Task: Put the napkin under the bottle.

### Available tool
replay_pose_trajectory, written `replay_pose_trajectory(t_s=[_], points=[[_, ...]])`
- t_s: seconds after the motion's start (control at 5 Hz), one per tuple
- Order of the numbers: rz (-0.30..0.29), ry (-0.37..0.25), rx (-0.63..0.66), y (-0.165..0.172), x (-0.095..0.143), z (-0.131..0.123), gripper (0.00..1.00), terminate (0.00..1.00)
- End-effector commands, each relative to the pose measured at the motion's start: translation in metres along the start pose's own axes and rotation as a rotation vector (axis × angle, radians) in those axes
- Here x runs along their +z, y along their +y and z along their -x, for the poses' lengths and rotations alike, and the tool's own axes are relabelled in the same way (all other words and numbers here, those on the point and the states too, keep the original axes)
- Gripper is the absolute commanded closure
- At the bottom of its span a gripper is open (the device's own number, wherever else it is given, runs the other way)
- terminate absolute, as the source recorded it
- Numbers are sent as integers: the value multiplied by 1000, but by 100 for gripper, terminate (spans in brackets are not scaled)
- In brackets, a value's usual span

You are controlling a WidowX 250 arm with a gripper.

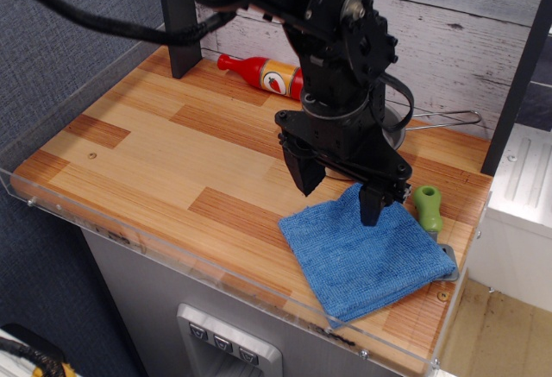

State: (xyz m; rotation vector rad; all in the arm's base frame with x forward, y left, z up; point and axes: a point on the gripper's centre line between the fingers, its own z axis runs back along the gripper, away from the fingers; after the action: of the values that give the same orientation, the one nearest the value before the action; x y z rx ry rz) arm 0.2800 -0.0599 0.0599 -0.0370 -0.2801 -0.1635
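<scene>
The napkin, a folded square blue cloth, lies flat on the wooden table near the front right. The red bottle with a yellow label lies on its side at the back, near the wall. My gripper is open and empty. Its two black fingers point down over the napkin's far left edge, one finger off the cloth to the left, the other at the cloth's far corner. The arm hides most of the steel pan.
A steel pan's rim and wire handle show behind the arm at the back right. A green-handled tool lies right of the napkin. A black post stands at the back left. A clear acrylic rim edges the table.
</scene>
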Motion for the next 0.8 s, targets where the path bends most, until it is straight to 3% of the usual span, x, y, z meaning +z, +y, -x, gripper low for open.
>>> replay_pose_trajectory(t_s=[0.0, 0.2, 0.6], points=[[16, -18, -35, -5, -16, -9, 0, 0], [45, -4, -27, -13, -25, -7, 0, 0], [52, 9, -54, -21, -36, -7, 0, 0]])
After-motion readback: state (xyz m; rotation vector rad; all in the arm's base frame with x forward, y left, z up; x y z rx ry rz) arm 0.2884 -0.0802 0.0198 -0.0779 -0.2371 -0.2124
